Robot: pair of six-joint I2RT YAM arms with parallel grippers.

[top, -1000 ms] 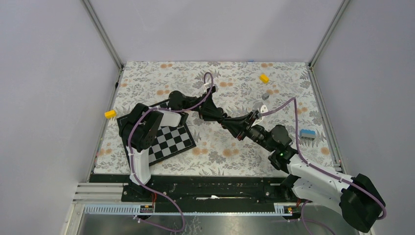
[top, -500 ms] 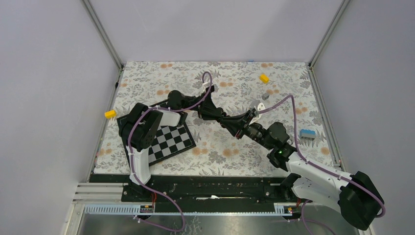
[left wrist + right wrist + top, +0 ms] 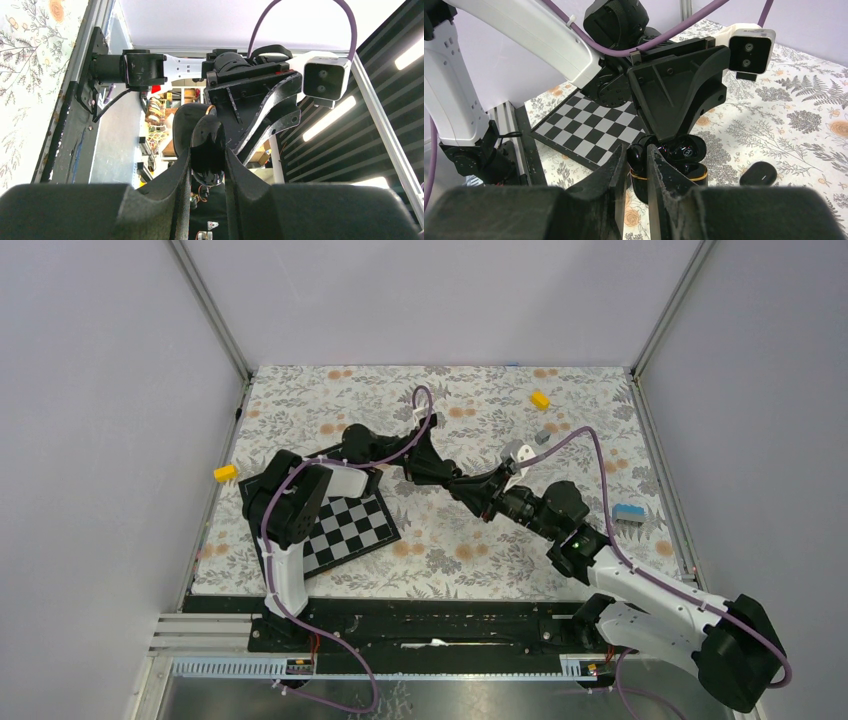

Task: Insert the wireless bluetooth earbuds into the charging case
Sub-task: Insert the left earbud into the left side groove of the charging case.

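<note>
My left gripper (image 3: 207,156) is clamped on the charging case (image 3: 207,134), one finger on each of its sides, holding it up off the floral tablecloth (image 3: 450,552). The case is open. Its glossy black inner face and a thin gold rim show in my right wrist view.

My right gripper (image 3: 637,165) comes in from the opposite side. Its jaws stand narrow, pinching a tiny black earbud (image 3: 635,152) right at the left end of the open case. From here I cannot tell whether the bud is already touching its seat inside.

Seen from above, my two grippers meet nose to nose, just to the right of the checkerboard mat (image 3: 350,530) and level with its far edge. The case and the bud are there between them.

What looks like the second earbud (image 3: 760,173) is a small black oval lying on the cloth. It lies on the far side of the case from the mat and apart from the case.

One yellow block (image 3: 226,473) sits just off the mat's far left corner. A second yellow block (image 3: 540,399) lies well to the mat's right and farther back. A small gray block (image 3: 541,437) lies nearer than that second one, and a blue block (image 3: 628,512) lies well to the mat's right, near the table's edge.
</note>
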